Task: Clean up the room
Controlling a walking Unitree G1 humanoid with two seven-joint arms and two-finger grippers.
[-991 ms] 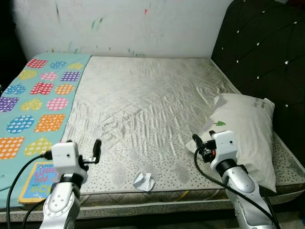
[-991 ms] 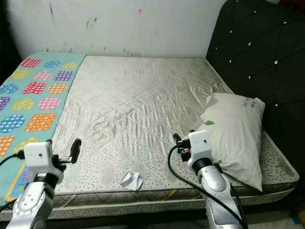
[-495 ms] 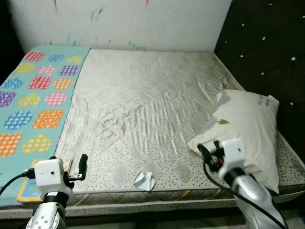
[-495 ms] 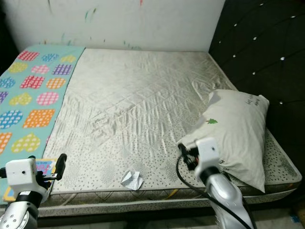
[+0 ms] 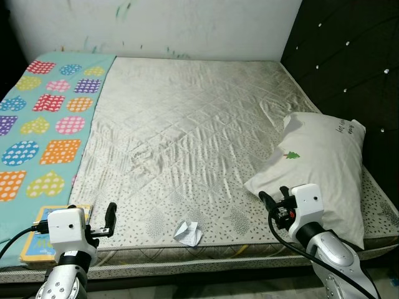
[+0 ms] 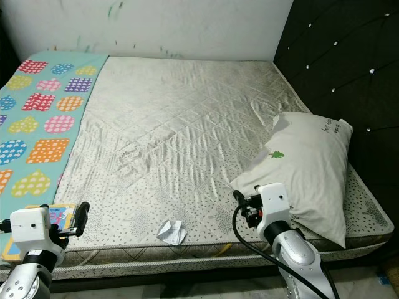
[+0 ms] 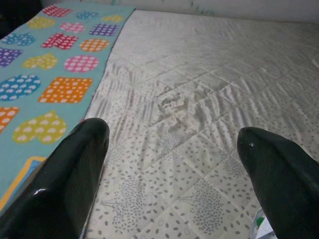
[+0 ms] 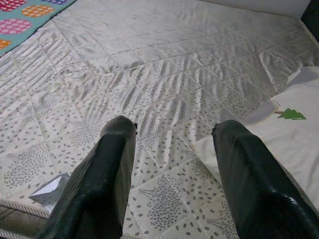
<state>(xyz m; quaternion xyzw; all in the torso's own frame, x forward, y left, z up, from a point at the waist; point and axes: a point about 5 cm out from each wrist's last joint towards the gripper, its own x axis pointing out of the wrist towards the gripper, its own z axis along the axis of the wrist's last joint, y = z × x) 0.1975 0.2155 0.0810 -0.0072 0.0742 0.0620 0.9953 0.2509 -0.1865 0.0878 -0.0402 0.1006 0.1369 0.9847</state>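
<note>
Both grippers hover empty at the near edge of a bare quilted mattress [image 5: 187,124], the left gripper [image 5: 111,215] spread wide over the near-left corner and the right gripper [image 5: 273,202] parted less wide, low beside the near end of a white pillow [image 5: 324,168]. Between them, nearer the left arm's reach than the pillow, lies the likeliest piece of litter: a crumpled scrap of white paper [image 5: 187,232] sitting on the mattress just inside its near border, apart from both grippers. Picking it up cleanly seems to call for bringing one gripper straight down over the scrap with the fingers straddling it, closing gently so the light paper is pinched rather than pushed off the edge, and keeping the other arm clear of the pillow. A children's picture book [image 5: 37,240] rests at the near-left corner on a turquoise patterned blanket [image 5: 43,124] that covers the left strip of the bed, just beside the left gripper, and may want tidying as well. The count: one paper scrap, one book, one pillow printed with a small green tree, one blanket, one mattress, with a dark tufted headboard [image 5: 349,56] along the right side and a paint-flecked wall [image 5: 187,25] at the far end.
</note>
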